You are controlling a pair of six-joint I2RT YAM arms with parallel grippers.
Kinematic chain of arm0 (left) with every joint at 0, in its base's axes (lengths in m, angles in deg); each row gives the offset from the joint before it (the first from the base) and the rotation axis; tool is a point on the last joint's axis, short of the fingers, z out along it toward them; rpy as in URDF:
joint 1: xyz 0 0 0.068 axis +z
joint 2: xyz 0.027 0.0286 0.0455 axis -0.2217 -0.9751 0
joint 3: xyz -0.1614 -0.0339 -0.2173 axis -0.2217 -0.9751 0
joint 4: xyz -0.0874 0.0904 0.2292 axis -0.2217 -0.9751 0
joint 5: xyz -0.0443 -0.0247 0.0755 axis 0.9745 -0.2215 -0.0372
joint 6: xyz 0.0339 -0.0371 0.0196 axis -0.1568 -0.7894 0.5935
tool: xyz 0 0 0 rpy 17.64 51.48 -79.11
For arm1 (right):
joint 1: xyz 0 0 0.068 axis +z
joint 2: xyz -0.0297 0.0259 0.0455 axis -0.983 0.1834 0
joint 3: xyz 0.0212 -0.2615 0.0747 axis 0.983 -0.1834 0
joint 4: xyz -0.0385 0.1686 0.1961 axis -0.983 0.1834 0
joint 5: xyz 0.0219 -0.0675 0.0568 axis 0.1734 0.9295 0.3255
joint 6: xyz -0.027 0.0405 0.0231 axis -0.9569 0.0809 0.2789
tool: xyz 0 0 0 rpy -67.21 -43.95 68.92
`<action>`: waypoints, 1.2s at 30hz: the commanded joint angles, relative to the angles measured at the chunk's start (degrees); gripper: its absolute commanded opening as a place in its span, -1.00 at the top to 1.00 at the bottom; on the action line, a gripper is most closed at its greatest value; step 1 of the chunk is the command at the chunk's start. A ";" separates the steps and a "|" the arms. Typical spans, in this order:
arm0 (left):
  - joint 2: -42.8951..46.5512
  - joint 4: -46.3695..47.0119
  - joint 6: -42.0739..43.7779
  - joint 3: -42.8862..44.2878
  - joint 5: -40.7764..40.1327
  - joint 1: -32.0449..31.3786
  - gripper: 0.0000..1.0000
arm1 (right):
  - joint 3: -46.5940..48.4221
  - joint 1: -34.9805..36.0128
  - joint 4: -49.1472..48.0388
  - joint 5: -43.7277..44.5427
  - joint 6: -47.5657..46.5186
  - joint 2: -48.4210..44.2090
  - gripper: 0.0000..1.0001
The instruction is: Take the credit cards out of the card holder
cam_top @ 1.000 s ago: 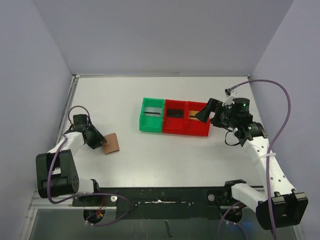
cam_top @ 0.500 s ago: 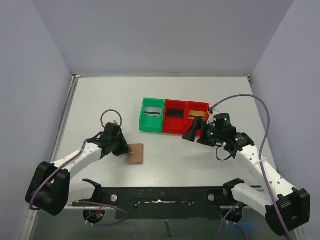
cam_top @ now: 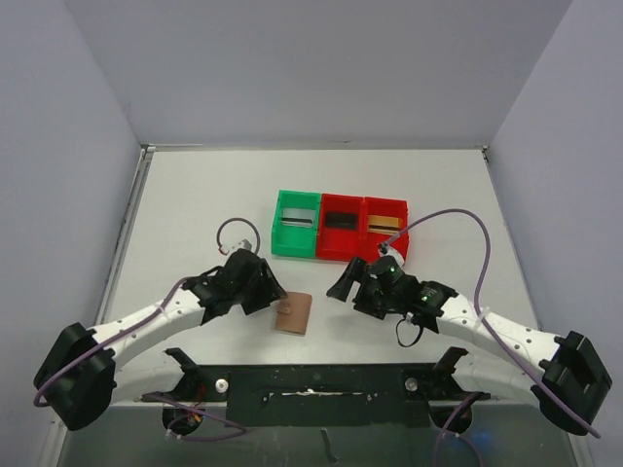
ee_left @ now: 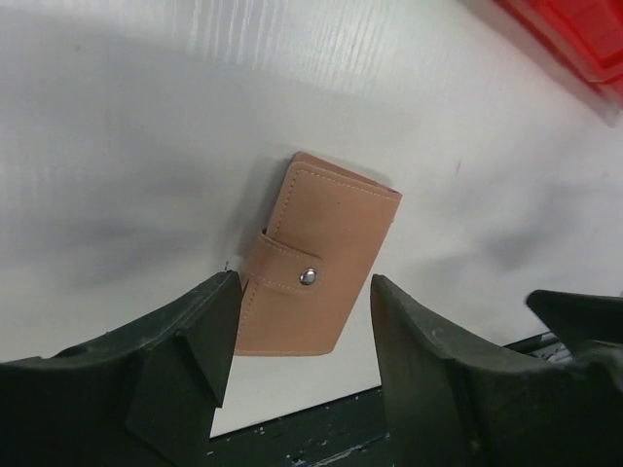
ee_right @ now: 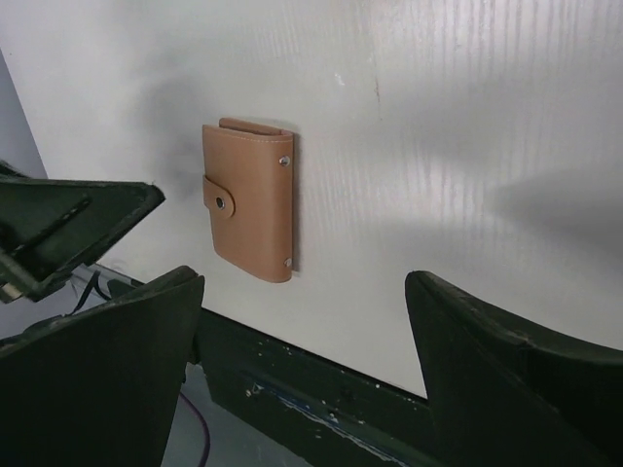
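Note:
The card holder is a tan leather wallet, lying closed and flat near the table's front edge. In the left wrist view its snap tab faces up. My left gripper is open, and the wallet lies just right of its fingers. My right gripper is open and empty, just right of the wallet. The credit cards lie in the bins: a grey one, a black one and a gold one.
A green bin and two red bins stand joined in a row behind the grippers. The dark front rail runs just below the wallet. Grey walls close the left, back and right sides.
The wallet has slid right and toward the front edge, with my left gripper behind it. My right arm has swung left and down from the bins to beside the wallet.

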 commanded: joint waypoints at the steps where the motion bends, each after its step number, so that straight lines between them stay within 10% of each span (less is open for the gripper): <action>1: 7.27 -7.26 3.97 4.52 -6.20 0.12 -0.10 | -1.71 5.28 -9.41 9.44 10.35 1.69 -0.71; 30: -9.53 -2.46 15.73 5.93 -1.01 -6.69 0.19 | -2.75 6.70 -39.09 -1.47 9.96 32.60 -0.11; 36: -11.75 -1.78 15.82 6.08 -1.38 -7.20 0.17 | -1.22 6.59 -41.32 -3.77 8.31 35.33 0.30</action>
